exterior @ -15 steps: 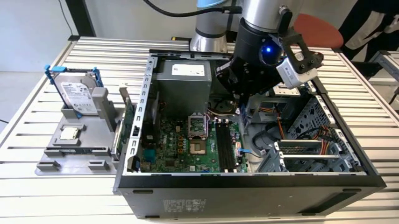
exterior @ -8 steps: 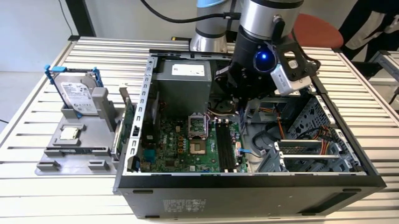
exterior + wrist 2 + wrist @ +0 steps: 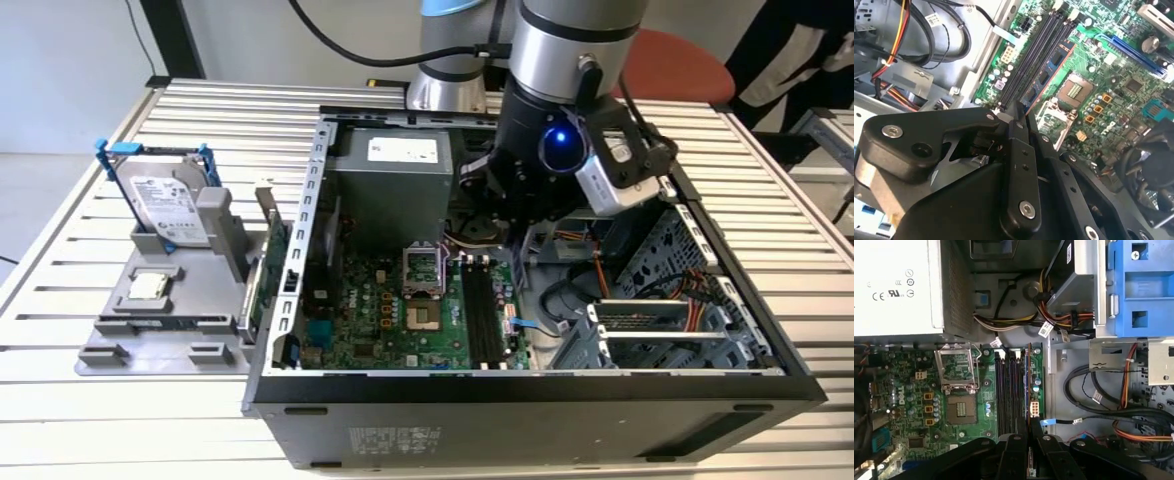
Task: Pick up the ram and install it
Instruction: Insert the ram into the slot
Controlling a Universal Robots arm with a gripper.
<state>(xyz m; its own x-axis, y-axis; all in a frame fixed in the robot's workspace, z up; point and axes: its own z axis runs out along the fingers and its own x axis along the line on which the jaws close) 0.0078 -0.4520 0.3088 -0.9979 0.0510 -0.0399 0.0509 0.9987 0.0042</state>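
Counting from my end: I see one open computer case (image 3: 534,395), one motherboard (image 3: 387,310), one power supply (image 3: 387,185), one CPU socket (image 3: 961,412), one ram (image 3: 1046,78), one hard drive (image 3: 167,205), one gripper (image 3: 1019,114).

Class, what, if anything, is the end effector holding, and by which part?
The end effector pinches the ram across its flat faces; one end juts out beyond the grip.

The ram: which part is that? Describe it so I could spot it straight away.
Inside the open computer case, find the green motherboard and its row of long black slots. The ram is the thin flat strip standing on edge along those slots, one end pinched in the gripper; unlike the empty slots, it carries chips on its side.
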